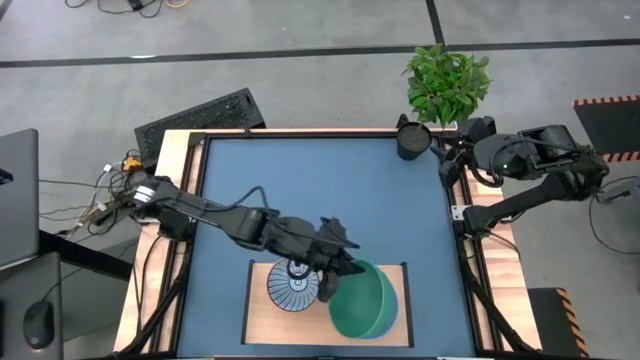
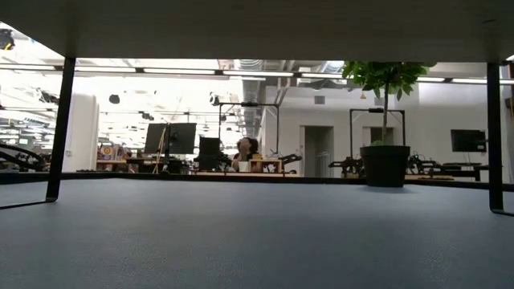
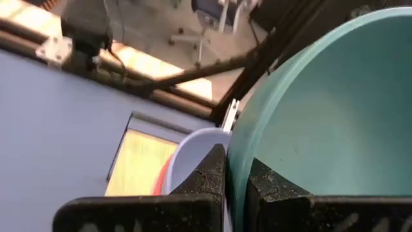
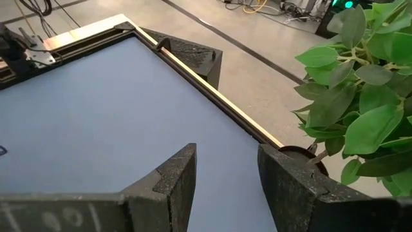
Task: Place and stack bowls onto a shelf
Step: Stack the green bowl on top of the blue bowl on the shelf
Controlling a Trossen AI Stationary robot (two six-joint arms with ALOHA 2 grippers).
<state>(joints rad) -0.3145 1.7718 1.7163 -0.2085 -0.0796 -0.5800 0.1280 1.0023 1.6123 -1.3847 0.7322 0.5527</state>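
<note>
- High view: the shelf [image 1: 262, 310] lies at the bottom centre of the frame, on the blue table [image 1: 320, 200].
- A striped bowl [image 1: 292, 288] sits on the left part of the shelf.
- A green bowl [image 1: 362, 300] is held in the air over the right part, tilted, its rim just beside the striped bowl.
- The left gripper [image 1: 330, 285] reaches in from the left of the frame, between the two bowls, fingers pinched tight on the green bowl's rim.
- Left wrist view: the two dark fingers [image 3: 209, 174] clamp the green bowl's [image 3: 322, 116] wall, one inside and one outside; a pale bowl [image 3: 193, 154] and the shelf [image 3: 138, 164] show behind them.
- The right gripper [image 1: 445, 160] waits at the upper right of the table, near a plant in a dark pot; its fingers [image 4: 174, 174] stand apart with nothing between them.
- Low view: the table, the shelf's underside and the plant pot [image 2: 384, 164] at right.
</note>
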